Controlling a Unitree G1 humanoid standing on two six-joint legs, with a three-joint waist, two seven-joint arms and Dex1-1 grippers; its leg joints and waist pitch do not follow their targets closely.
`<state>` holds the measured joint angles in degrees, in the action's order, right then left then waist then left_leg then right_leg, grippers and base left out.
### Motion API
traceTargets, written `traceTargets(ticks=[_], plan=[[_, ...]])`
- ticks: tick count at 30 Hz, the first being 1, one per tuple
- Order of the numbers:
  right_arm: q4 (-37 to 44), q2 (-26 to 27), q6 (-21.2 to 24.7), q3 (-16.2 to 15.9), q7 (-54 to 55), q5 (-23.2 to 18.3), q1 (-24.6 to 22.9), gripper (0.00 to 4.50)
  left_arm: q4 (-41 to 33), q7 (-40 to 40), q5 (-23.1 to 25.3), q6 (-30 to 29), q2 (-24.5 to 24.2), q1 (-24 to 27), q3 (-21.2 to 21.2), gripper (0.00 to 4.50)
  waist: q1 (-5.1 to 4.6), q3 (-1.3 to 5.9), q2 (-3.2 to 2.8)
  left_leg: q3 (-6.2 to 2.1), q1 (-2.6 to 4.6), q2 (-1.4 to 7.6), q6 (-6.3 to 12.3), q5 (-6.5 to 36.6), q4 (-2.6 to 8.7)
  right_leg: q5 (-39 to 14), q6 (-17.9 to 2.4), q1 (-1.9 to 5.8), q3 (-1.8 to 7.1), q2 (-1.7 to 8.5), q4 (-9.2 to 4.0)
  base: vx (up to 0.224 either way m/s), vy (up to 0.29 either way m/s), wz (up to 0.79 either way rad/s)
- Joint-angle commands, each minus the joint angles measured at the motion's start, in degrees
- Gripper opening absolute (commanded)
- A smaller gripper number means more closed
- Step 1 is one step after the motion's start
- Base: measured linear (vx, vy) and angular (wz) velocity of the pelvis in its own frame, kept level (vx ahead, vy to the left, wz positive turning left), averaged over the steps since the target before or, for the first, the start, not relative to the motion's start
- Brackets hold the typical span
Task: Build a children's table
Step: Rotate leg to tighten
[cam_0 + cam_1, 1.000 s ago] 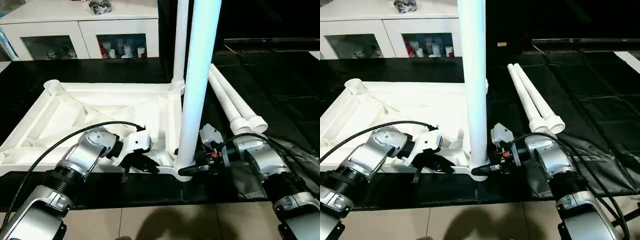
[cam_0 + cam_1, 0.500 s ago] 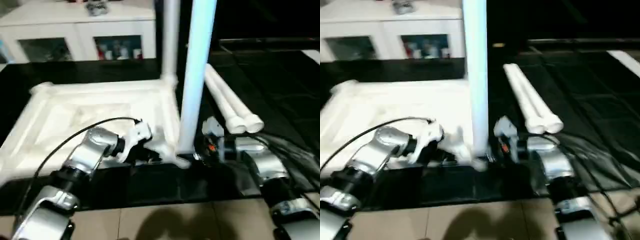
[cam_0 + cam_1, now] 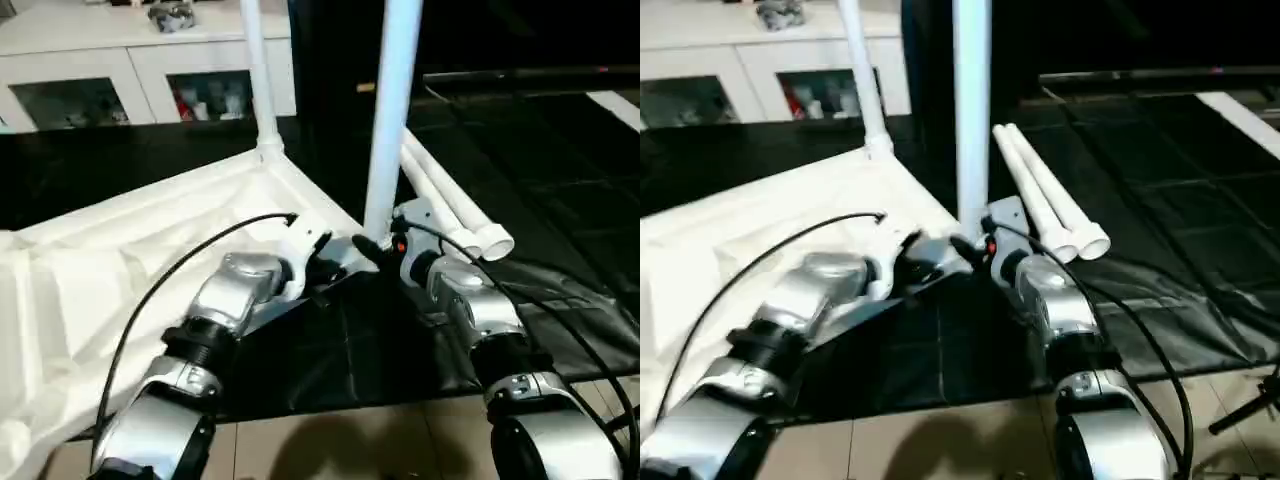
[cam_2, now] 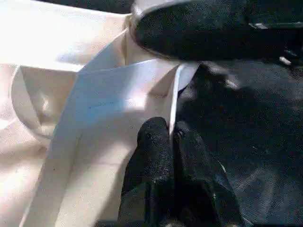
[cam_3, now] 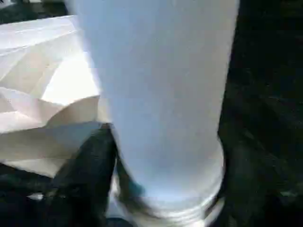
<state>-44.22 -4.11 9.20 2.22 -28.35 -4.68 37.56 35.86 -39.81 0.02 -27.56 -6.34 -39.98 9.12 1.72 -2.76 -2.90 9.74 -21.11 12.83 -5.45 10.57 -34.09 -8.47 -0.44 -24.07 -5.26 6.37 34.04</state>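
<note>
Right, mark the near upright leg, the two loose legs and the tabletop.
near upright leg (image 3: 388, 120), left eye view, middle of its shaft.
loose legs (image 3: 470, 222), left eye view, on the shafts near their flared ends.
tabletop (image 3: 110, 260), left eye view, ribbed underside.

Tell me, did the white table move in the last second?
Yes. The table top swung around on the black mat, so its near corner now points toward the robot. The left gripper stays pinched on its rim and the right gripper stays around the near leg. Both upright legs stayed in, and the two spare legs stayed put.
</note>
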Motion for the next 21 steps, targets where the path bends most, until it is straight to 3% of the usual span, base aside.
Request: traceTargets(ticks=[1,5,8,9,14,17,21], plan=[[-1.4,4.51,1.11,-4.12,-4.24,-0.94,-1.3,3.71,-2.39,3.65,-1.85,4.54,1.59,-3.06,-3.73,0.0,0.25,4.47,0.91,0.74,-0.4,-0.95,5.61,7.7,3.38,-10.49,-13.36,4.26,1.4,1.02,-3.38,0.0,0.0,0.0],[-0.54,2.87,-1.83,-3.07,-2.81,-0.39,-2.12,3.9,-2.29,1.22,-0.59,6.41,0.38,-2.15,-1.45,0.0,0.19,4.46,0.6,0.77,-0.15,-0.84,5.25,8.68,3.42,-11.65,-13.28,4.06,1.45,1.03,-3.56,0.0,0.0,0.0],[1.02,1.72,-2.49,-2.23,-2.79,-0.53,-2.8,4.31,-2.17,0.92,-0.47,7.15,0.06,-1.95,-0.96,0.0,0.36,4.53,0.55,0.76,0.0,-0.72,5.22,8.28,3.43,-10.13,-13.81,4.01,1.54,1.01,-3.38,0.0,0.0,0.0],[1.47,1.45,-2.59,-1.98,-2.84,-0.61,-3.0,4.31,-2.11,0.93,-0.46,7.4,-0.03,-1.89,-0.83,0.0,0.49,4.72,0.7,0.74,-0.05,-0.74,5.73,7.06,3.32,-7.36,-14.56,4.12,1.61,0.95,-2.94,0.0,0.0,0.0],[12.44,-2.21,-0.45,-3.17,-9.77,-2.62,-8.47,4.46,-1.57,1.21,-0.36,9.78,-0.36,-1.42,-1.3,0.0,0.99,4.71,0.91,0.85,-0.17,-0.8,7.78,5.51,3.02,-3.61,-14.95,4.24,1.68,0.8,-2.77,0.0,0.0,0.0],[16.88,-3.54,0.97,-4.45,-11.33,-2.6,-11.58,4.5,-1.85,1.15,-1.63,10.72,-0.12,-1.39,-2.74,0.55,1.11,4.75,0.99,0.83,-0.44,-0.85,8.3,4.76,2.91,-3.49,-15.07,4.24,1.68,0.92,-2.73,0.0,0.0,0.0],[17.96,-3.19,1.68,-4.45,-9.45,-1.85,-13.57,4.5,-3.09,3.24,-3.75,11.84,-0.1,-1.59,-5.84,0.77,1.29,4.5,0.62,0.82,-0.38,-0.68,6.48,7.88,3.14,-7.96,-14.52,3.94,1.63,0.98,-3.12,0.0,0.0,0.0]])
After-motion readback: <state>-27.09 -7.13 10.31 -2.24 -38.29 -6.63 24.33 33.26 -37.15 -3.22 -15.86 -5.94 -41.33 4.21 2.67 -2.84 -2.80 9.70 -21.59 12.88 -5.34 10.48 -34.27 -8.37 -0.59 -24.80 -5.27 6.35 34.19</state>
